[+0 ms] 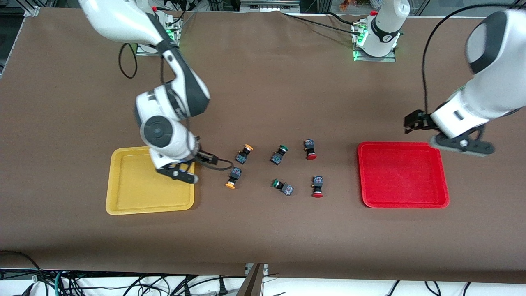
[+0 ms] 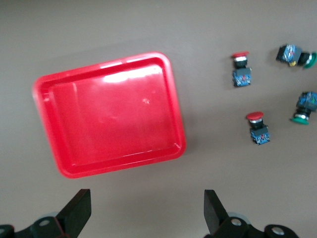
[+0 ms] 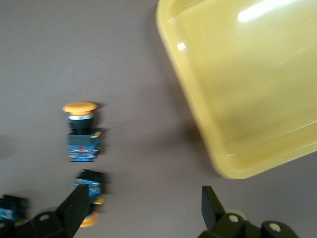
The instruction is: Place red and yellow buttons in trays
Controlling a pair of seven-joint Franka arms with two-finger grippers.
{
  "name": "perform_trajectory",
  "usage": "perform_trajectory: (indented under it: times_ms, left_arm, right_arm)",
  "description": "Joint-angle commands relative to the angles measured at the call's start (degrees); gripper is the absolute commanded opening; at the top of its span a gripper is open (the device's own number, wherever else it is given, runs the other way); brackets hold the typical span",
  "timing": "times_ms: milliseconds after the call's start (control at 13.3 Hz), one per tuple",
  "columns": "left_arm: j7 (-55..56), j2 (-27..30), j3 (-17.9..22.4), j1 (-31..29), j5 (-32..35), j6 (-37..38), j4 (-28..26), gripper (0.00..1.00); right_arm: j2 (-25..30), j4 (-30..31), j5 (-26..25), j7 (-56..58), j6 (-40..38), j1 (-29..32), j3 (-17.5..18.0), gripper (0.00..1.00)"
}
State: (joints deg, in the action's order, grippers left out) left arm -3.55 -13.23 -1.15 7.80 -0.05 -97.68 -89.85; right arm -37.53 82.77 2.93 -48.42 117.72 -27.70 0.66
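Worktop (image 1: 263, 230): brown covering, carrying two trays and six push-button switches lying on their sides.

Yellow tray (image 1: 135, 193): toward the right arm's end of the worktop; nothing in it. Also seen in the right wrist view (image 3: 247, 84).

Red tray (image 1: 402, 174): toward the left arm's end; nothing in it. Also seen in the left wrist view (image 2: 109, 114).

Yellow-capped buttons, two: both on the bare worktop just beside the yellow tray, between it and the green pair. First yellow button (image 1: 244, 153) lies farther from the front camera; second yellow button (image 1: 233, 178) lies nearer. Apart from each other, neither touching the tray.

Red-capped buttons, two: both on the bare worktop between the green pair and the red tray. First red button (image 1: 310, 149) lies farther from the front camera; second red button (image 1: 317, 186) lies nearer. Apart, clear of the tray.

Green-capped buttons, two: first green button (image 1: 279, 154) and second green button (image 1: 282, 186), between the yellow and red pairs.

Right gripper (image 1: 187, 170): over the yellow tray's corner closest to the yellow buttons; fingers (image 3: 74, 208) spread wide, holding nothing.

Left gripper (image 1: 415, 123): over the worktop beside the red tray's edge farthest from the front camera; fingers (image 2: 79, 210) spread wide, holding nothing.
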Motion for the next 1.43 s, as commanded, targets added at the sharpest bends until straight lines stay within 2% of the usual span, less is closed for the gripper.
perform_trajectory:
  times_ms: [0,75,301,527,603,678,753,829,1055,1356]
  left_arm:
    - [-0.14,-10.99,0.45,2.83,-0.74,0.39,7.57,1.0]
    - [-0.14,-14.42,0.36,3.35,-0.74,-1.44,8.89,1.0]
    - [0.21,-20.84,0.45,6.87,-0.83,-14.17,8.46,1.0]
    - [11.67,-27.36,0.36,8.71,-0.83,-30.16,8.38,1.0]
    - [16.95,-27.37,0.36,10.11,-0.83,-30.81,8.2,1.0]
    - [21.7,-27.46,0.45,11.69,-0.83,-30.99,8.2,1.0]
    - [26.27,-28.51,0.36,12.93,-0.83,-31.52,8.29,1.0]
    - [29.1,-29.39,0.45,13.64,-0.74,-33.52,8.29,1.0]
    - [29.92,-31.32,0.45,15.22,-0.74,-36.79,6.97,1.0]
    - [30.27,-34.4,0.54,16.63,0.14,-40.82,5.05,1.0]
  right_arm:
    - [-4.99,-1.03,0.5,-10.0,8.02,-4.19,-0.48,1.0]
    - [-6.57,-1.04,0.24,-12.47,11.1,-5.68,-0.57,1.0]
    - [-9.74,-1.04,-0.03,-14.69,14.9,-7.37,-0.57,1.0]
    - [-10.98,-1.04,-0.11,-14.43,15.08,-7.9,-0.57,1.0]
    - [-10.98,-1.04,-0.11,-13.99,15.17,-8.16,-0.57,0.89]
    - [-10.98,-1.04,-0.11,-13.29,15.08,-8.16,-0.57,0.46]
    - [-10.89,-1.04,0.23,-13.2,15.08,-8.16,-0.57,0.15]
    - [-10.72,-1.04,0.06,-13.02,15.08,-8.16,-0.57,0.06]
    - [-8.89,-1.12,0.15,-10.58,14.12,-7.38,-0.92,0.02]
    - [-1.94,-1.12,1.03,11.27,-1.41,2.88,-0.84,0.02]
